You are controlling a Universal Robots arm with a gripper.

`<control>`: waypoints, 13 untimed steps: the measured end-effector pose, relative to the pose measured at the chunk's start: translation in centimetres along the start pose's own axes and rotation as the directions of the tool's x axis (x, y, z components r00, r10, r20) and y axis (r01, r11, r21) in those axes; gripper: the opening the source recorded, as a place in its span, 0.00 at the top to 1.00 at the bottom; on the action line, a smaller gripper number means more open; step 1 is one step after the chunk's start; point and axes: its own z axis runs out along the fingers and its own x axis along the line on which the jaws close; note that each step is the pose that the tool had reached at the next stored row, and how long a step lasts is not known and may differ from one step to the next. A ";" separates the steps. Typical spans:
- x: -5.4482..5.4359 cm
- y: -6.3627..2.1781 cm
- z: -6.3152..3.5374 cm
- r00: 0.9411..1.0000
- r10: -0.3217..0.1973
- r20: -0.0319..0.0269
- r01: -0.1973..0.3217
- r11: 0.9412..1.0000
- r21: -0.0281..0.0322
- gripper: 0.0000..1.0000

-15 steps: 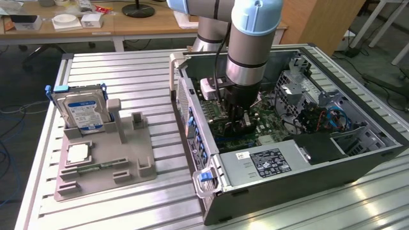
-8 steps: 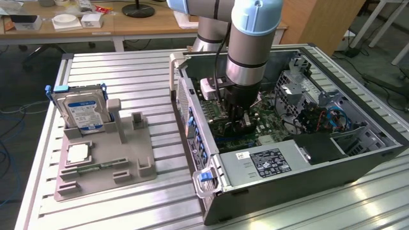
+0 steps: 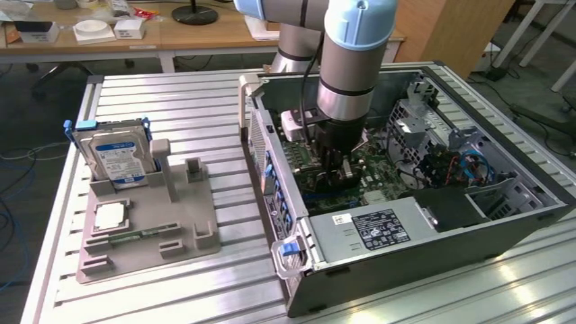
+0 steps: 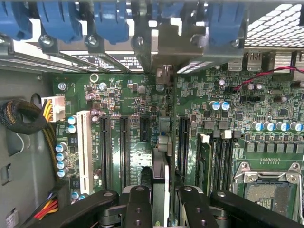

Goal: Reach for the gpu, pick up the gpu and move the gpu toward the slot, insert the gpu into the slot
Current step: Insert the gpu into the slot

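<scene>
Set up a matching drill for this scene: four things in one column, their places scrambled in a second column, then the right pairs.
Things:
1. gpu
2. hard drive
3. memory stick
4. end effector

Places:
A. standing upright in the grey holder
B. inside the open computer case, over the motherboard
C. on its long edge, low in the grey holder
D. edge-on between the end effector's fingers, above the motherboard slots

Pairs: 1-D, 2-A, 3-C, 4-B

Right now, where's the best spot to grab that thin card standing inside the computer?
By its upper edge, coming straight down. The card stands on edge over the green board, so its two flat faces are free to pinch, as the end effector does; the lower edge faces the slots.
</scene>
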 end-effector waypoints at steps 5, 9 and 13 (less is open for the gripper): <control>0.0 0.31 0.01 1.000 0.001 0.000 -0.001 1.000 0.001 0.73; 0.0 0.33 0.02 1.000 0.001 0.000 -0.001 1.000 0.000 0.73; 0.0 0.34 0.26 1.000 0.001 -0.001 -0.001 1.000 0.000 0.73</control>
